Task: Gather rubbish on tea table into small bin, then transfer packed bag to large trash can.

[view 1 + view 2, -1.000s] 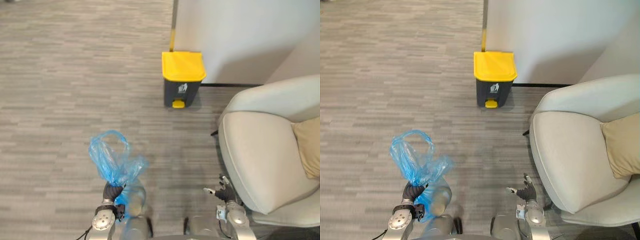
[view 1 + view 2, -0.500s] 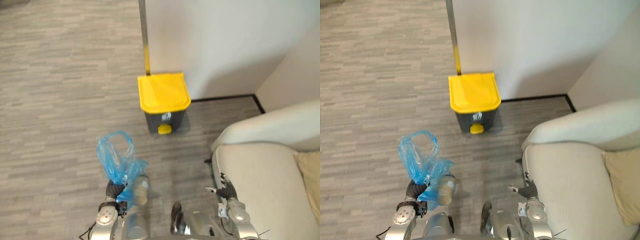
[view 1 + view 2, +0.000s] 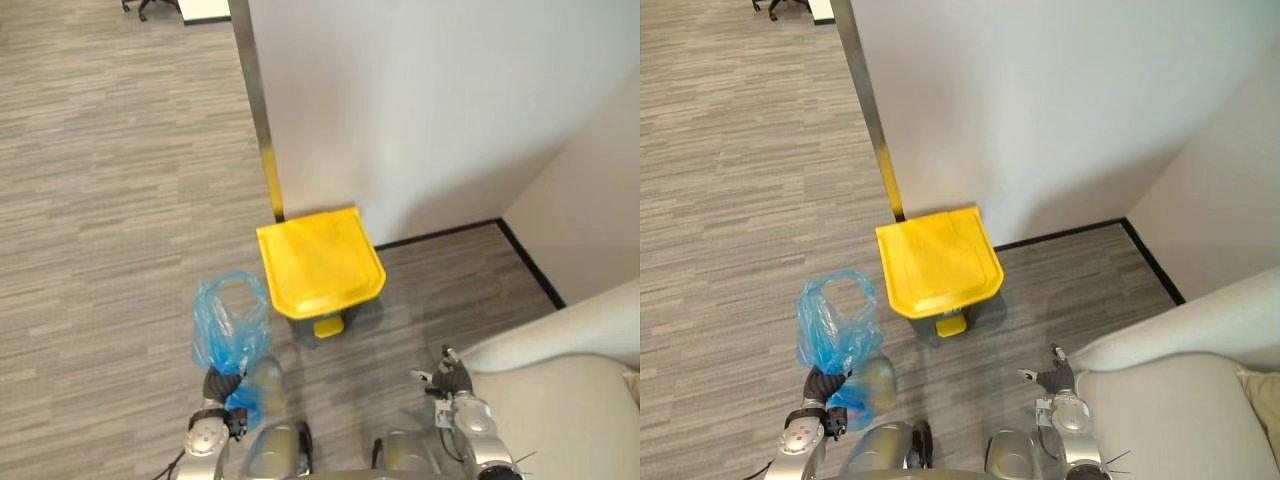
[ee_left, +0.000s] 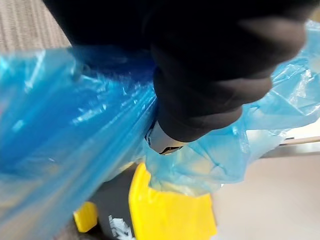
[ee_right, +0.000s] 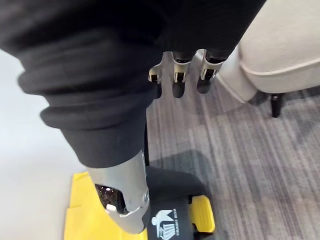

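One blue bag clenched in left robot hand, one bin; right robot hand seemingly slack.

Can on the floor, back against the wall. Pedal at the can's near foot. Just behind the can's far left corner: post, upright along the wall's edge. Left of the can and nearer, close by it: bag, neck gripped in the left hand below. Right of the can and nearer, apart from it: right hand, over the floor. Further right of the can: armchair, just beside the right hand.
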Controlling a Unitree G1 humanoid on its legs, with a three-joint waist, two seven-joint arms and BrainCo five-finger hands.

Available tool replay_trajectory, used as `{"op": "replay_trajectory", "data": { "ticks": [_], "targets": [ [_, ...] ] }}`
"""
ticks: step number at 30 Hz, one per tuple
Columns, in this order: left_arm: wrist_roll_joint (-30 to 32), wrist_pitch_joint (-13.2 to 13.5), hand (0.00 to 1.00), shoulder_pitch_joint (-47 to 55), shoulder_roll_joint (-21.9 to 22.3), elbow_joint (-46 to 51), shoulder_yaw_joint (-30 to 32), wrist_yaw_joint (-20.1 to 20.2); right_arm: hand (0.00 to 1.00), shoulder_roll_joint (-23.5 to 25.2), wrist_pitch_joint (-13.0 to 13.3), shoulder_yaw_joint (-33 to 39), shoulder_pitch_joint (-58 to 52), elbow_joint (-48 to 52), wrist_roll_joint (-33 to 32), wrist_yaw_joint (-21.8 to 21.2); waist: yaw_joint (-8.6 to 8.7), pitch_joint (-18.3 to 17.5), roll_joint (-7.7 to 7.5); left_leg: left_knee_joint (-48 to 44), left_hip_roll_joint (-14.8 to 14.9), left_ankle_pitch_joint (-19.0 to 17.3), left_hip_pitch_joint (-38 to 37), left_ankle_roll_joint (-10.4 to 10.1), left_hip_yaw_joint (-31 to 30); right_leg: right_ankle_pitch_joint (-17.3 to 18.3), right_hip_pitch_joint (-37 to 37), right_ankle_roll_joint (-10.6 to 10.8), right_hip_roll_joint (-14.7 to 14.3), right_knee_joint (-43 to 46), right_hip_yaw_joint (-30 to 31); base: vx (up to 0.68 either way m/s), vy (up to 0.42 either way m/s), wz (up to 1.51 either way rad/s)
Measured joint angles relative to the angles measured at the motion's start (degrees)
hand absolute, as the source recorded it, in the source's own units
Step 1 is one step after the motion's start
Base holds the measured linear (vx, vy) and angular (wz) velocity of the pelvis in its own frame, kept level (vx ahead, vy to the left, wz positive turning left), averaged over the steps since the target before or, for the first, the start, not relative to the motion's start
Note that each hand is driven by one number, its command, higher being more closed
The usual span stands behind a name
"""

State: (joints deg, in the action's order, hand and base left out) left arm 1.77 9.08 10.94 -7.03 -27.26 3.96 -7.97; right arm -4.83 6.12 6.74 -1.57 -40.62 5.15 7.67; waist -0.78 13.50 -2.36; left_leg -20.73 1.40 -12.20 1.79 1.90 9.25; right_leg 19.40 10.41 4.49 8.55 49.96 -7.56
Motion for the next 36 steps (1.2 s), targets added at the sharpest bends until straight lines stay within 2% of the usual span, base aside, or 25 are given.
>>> {"op": "replay_trajectory", "data": {
  "ticks": [1, 2, 3, 4, 5, 8, 9, 11, 12, 13, 14, 17, 20, 28, 32, 35, 36],
  "targets": [
    [0.0, 0.0, 1.0, -0.9, -0.5, -0.2, 0.1, 0.0, 0.0, -0.2, 0.0, 0.2, -0.2, 0.0, 0.0, 0.0, 0.22, 0.1, 0.25, 1.2, 0.5, 0.0, -1.3, 0.0, -1.5, -0.1, 1.8, -0.1, -2.0, -6.5, 0.4, 0.35, -0.062, 0.67],
    [0.0, 0.1, 1.0, -1.5, -0.4, -0.2, 0.1, -0.3, 0.0, -0.2, -0.1, 0.8, -1.0, -0.1, 0.0, 0.1, 0.25, -0.1, -0.04, 1.2, 0.6, 0.0, -1.8, -0.1, -2.8, -0.9, 2.8, 0.0, -4.6, -16.7, 3.2, 0.42, -0.08, 0.74],
    [0.0, 0.2, 1.0, -1.5, -0.4, -0.2, 0.1, -0.4, 0.0, -0.2, -0.1, 1.2, -1.5, -0.1, 0.0, 0.1, 0.08, -0.3, -0.41, 1.0, 0.4, 0.0, -1.9, -1.3, -3.3, -3.1, 2.4, -0.4, -5.1, -21.8, 4.4, 0.35, -0.101, 0.87],
    [0.0, 0.3, 1.0, -1.4, -0.8, -0.2, 0.1, -0.8, 0.0, -0.1, -0.1, 1.8, -3.0, -0.2, 0.0, 0.3, -0.03, -1.0, -1.58, 0.1, -0.8, -1.1, -2.4, -3.2, -4.9, -13.9, 1.8, -2.2, -4.9, -30.7, 6.0, 0.37, -0.11, 0.89],
    [0.1, 0.1, 1.0, -1.6, 0.8, -0.9, 0.0, -0.8, 0.0, -1.1, -0.5, 1.9, -3.6, -1.2, 0.0, 0.8, -0.02, -1.6, 0.39, -0.6, 0.2, -2.6, -3.2, -4.7, -6.6, -15.6, 0.5, -3.2, -5.3, -30.1, 4.1, 0.37, -0.094, 0.77],
    [0.1, 0.3, 1.0, -0.6, 2.6, -0.3, 0.0, -0.8, 0.0, -1.3, -0.3, 2.0, -3.8, -0.4, 0.0, 1.1, -0.22, -2.7, 2.19, -1.2, 2.5, -2.3, -3.3, -5.3, -7.5, -15.6, -2.8, -3.5, -6.4, -34.0, 1.8, 0.32, -0.106, 0.4],
    [0.1, 0.3, 1.0, -0.9, 3.1, -0.3, -0.2, -0.7, 0.0, -1.3, -0.3, 2.6, -3.5, -0.3, 0.0, 1.1, -0.01, -2.9, 2.54, -1.7, 2.8, -1.6, -3.2, -6.4, -7.1, -15.6, -4.2, -3.6, -6.3, -35.1, 0.5, 0.22, -0.076, 0.45],
    [0.0, 0.3, 1.0, -1.3, 3.6, -0.1, -0.3, -0.7, 0.0, -1.3, -0.3, 3.2, -3.7, -0.2, -0.1, 1.1, -0.05, -2.8, 2.29, -5.7, 3.1, -0.9, -1.8, -7.6, -5.1, -15.6, -6.2, -3.6, -5.4, -36.7, -0.4, 0.15, 0.007, 0.39],
    [0.0, 0.3, 1.0, -1.1, 3.6, -0.1, -1.2, -0.7, 0.0, -1.3, -0.3, 3.8, -3.7, -0.3, -0.1, 1.2, -0.19, -2.9, 2.1, -8.4, 3.9, -1.6, -0.2, -7.2, -1.3, -15.6, -7.7, -3.6, -4.5, -37.6, -0.8, 0.13, 0.066, 0.36],
    [0.0, 0.3, 1.0, -0.9, 3.6, -0.2, -1.9, -0.5, 0.0, -1.7, -0.3, 4.2, -3.7, -0.6, -0.1, 1.2, 0.14, -3.2, 2.56, -6.9, 6.5, -1.7, -0.3, -5.8, 3.3, -15.6, -8.6, -3.5, -4.1, -37.8, -1.9, 0.09, 0.078, 0.32],
    [0.0, 0.3, 1.0, -0.8, 3.6, -0.2, -2.2, -0.4, 0.0, -2.1, -0.3, 4.2, -3.9, -0.8, -0.1, 1.2, 0.24, -3.2, 2.7, -5.0, 8.2, 0.4, 0.2, -6.0, 5.1, -15.3, -8.8, -3.1, -4.3, -37.8, -2.4, 0.08, 0.145, 0.38],
    [0.0, 0.2, 1.0, -0.7, 2.0, -0.4, -2.3, 0.3, 0.0, -1.5, -0.4, 4.3, -4.4, -1.7, -0.1, 1.1, 0.03, -4.4, 2.0, -2.7, 6.1, 0.3, -0.1, -5.7, 5.8, -15.3, -9.6, -1.6, -2.7, -40.1, -4.0, 0.03, 0.122, 0.37],
    [0.2, 0.2, 1.0, -1.2, 0.7, -1.2, -3.0, 0.4, 0.0, -1.1, -0.4, 6.6, -4.1, -3.8, -0.1, 1.1, 0.41, -4.5, 1.71, 1.5, 3.9, 1.5, 0.0, -4.3, 4.4, -16.3, -10.7, -0.3, -1.5, -43.5, -6.5, 0.01, 0.063, 0.49],
    [1.2, 0.1, 1.0, -0.3, -0.9, -4.7, -3.5, 0.4, 0.0, -1.0, -0.4, 6.4, -3.4, -5.7, 0.0, 1.0, 0.35, -5.1, 2.39, 10.3, 3.6, 3.9, -3.1, -4.7, 5.2, -19.9, -10.2, -1.2, -2.7, -46.5, -5.6, -0.06, -0.005, -0.04],
    [1.2, 0.2, 1.0, 0.4, -1.2, -5.1, -3.3, 0.4, 0.0, -1.1, -0.5, 4.9, -1.5, -6.0, 1.3, 1.0, 0.16, -5.0, 2.22, 10.1, 3.1, 4.1, -1.3, -4.4, 7.4, -21.8, -7.8, -0.9, -2.4, -47.4, -2.9, -0.16, 0.009, -0.31],
    [1.2, 0.2, 1.0, 0.7, -1.0, -5.4, -3.3, 0.4, 0.0, -1.3, -0.5, 3.9, -0.9, -5.9, 1.8, 1.1, 0.31, -4.9, 2.11, 7.1, 2.6, 2.3, 2.1, -3.1, 7.4, -19.9, -4.0, 0.1, -1.6, -44.0, -2.2, -0.19, 0.034, -0.07],
    [1.2, 0.2, 1.0, 0.7, -0.9, -5.5, -3.3, 0.4, 0.0, -1.2, -0.7, 3.9, -0.9, -5.8, 1.8, 1.1, 0.5, -4.6, 1.88, 4.9, 2.6, 1.2, 3.5, -3.0, 7.0, -17.9, -1.8, 0.7, -0.8, -40.0, -1.9, -0.13, 0.059, 0.21]
  ]
}}
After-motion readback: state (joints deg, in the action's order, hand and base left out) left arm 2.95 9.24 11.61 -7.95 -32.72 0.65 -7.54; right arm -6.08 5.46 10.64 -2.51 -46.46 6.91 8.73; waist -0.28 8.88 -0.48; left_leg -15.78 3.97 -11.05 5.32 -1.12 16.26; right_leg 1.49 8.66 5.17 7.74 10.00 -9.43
